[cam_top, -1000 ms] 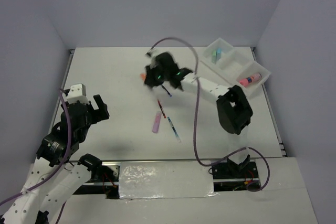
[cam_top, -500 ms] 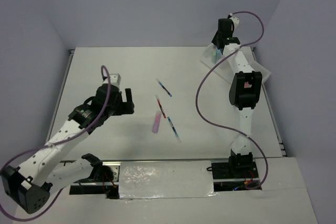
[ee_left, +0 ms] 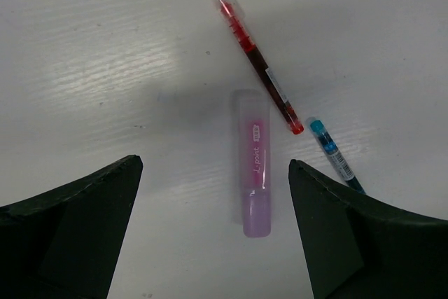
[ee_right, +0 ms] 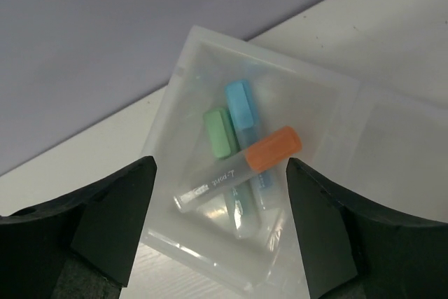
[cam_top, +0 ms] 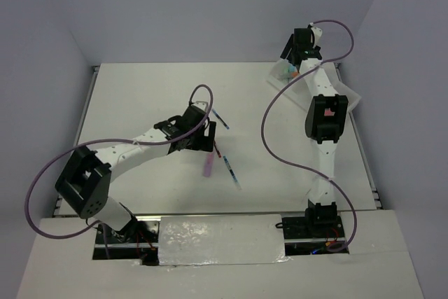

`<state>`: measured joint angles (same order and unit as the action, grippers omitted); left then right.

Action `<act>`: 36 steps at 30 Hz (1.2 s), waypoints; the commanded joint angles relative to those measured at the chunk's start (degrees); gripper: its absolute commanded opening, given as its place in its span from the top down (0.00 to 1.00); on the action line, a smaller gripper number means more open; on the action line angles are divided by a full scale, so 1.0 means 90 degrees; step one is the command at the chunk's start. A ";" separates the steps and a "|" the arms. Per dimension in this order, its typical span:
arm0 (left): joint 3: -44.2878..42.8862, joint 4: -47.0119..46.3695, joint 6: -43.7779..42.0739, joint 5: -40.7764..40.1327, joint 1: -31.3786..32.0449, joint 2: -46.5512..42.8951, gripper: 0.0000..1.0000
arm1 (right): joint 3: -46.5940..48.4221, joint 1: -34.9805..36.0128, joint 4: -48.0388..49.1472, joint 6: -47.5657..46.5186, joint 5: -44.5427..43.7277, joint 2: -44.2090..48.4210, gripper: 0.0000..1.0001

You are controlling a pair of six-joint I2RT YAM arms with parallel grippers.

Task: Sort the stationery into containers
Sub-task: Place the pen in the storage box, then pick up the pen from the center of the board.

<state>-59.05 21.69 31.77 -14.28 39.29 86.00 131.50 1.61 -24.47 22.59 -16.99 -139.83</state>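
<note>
**A:** What's the left arm doing?

**B:** The left fingers [ee_left: 70, 229] are spread wide with nothing between them. They hang over the purple highlighter [ee_left: 255, 173], which lies flat on the surface [ee_left: 105, 47] a little right of the middle.

**A:** Anything crowding it?

**B:** A red pen [ee_left: 252, 57] slants away from one end, with its tip just beside the barrel. I don't think they touch. A blue pen [ee_left: 334, 157] lies close on the right. Another thin pen [cam_top: 222, 118] sits farther back, apart from these.

**A:** How would that highlighter handle?

**B:** I'd guess it's light, stiff plastic and smooth enough to skid or roll if it gets nudged. I'd take it across the middle of the barrel, one finger on each long side. The finger on the right would have to come down in the gap before the blue pen, or both would get dragged along.

**A:** And the right arm?

**B:** It's over at the far right, above the white tray [ee_right: 189, 40]. The right fingers [ee_right: 105, 222] are also apart, and as far as I can see they carry nothing. Below them, in the end compartment, an orange highlighter [ee_right: 274, 148] lies slanted across a light blue highlighter [ee_right: 241, 106], and a green highlighter [ee_right: 219, 133] sits beside it.

**A:** So how far along is the sorting?

**B:** I'd say the purple one and the pens are yet to go in.
</note>
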 commanded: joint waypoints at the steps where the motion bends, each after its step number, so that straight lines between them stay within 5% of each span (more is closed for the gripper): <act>1: -0.0188 -0.0642 -0.0063 0.0522 0.0136 0.0220 0.01 | -0.0177 0.0065 -0.0035 -0.0195 -0.0133 0.0867 0.17; 10: -0.0168 -0.0477 0.0210 0.0191 0.0780 0.1166 0.08 | -0.1943 0.0758 0.0131 -0.0635 0.0589 0.3103 0.16; 16: -0.0061 -0.0194 0.0581 -0.0493 0.1171 0.1771 0.26 | -0.3496 0.1451 0.0550 -0.0781 0.0794 0.4568 0.16; 18: 0.0027 -0.0252 0.0649 -0.0493 0.1230 0.1870 0.41 | -0.3965 0.1822 0.0658 -0.0811 0.0765 0.4910 0.16; 21: 0.0290 -0.0291 0.0863 -0.0502 0.1386 0.1891 0.84 | -0.4785 0.2019 0.0902 -0.0607 0.1163 0.5584 0.13; 23: 0.0417 -0.0243 0.0962 -0.0590 0.1474 0.1618 0.99 | -0.5747 0.2009 0.1368 -0.0392 0.1409 0.6198 0.01; 29: 0.1013 -0.0125 0.1187 -0.1176 0.1796 -0.0450 1.00 | -0.8142 0.2009 0.2757 0.0711 0.2491 0.7478 0.00; 33: 0.2035 -0.1518 0.0390 -0.1119 0.1894 -0.2130 1.00 | -0.9258 0.2398 0.4093 0.2065 0.3722 0.7666 0.00; 36: 0.2585 -0.2749 -0.0236 -0.0962 0.1865 -0.3194 1.00 | -0.9611 0.3576 0.4739 0.2801 0.3667 0.7578 0.00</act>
<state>-39.38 9.10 36.25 -22.68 56.14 61.95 46.52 25.89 5.76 37.93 10.85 -72.38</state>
